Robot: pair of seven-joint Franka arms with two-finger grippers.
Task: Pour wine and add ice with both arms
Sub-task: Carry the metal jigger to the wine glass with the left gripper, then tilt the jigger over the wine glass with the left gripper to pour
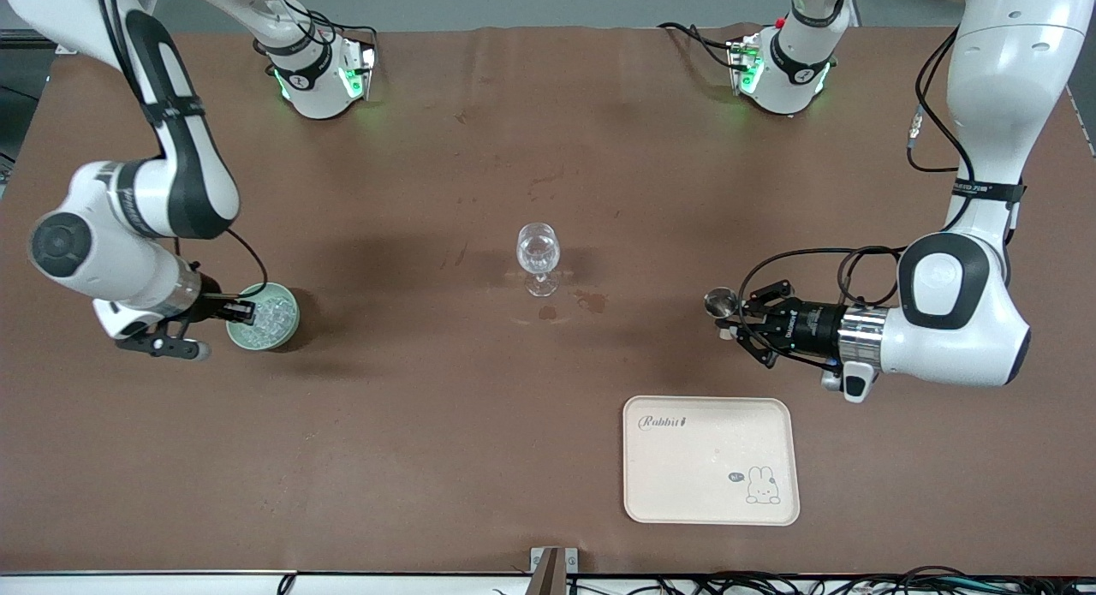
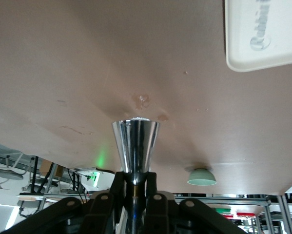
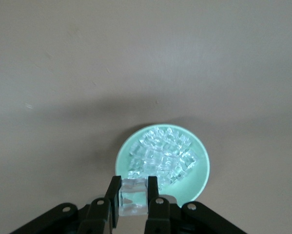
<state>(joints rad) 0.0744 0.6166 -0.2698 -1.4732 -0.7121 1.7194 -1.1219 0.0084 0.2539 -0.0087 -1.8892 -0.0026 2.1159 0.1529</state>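
The right gripper [image 1: 244, 310], clamped on one ice cube [image 3: 133, 198] over the bowl [image 1: 287, 325], had the glass [image 1: 538, 257] well apart toward mid-table, while the left gripper [image 1: 735, 321] beside the tray [image 1: 711, 492] gripped a steel cup [image 2: 135, 144] nearer that glass.
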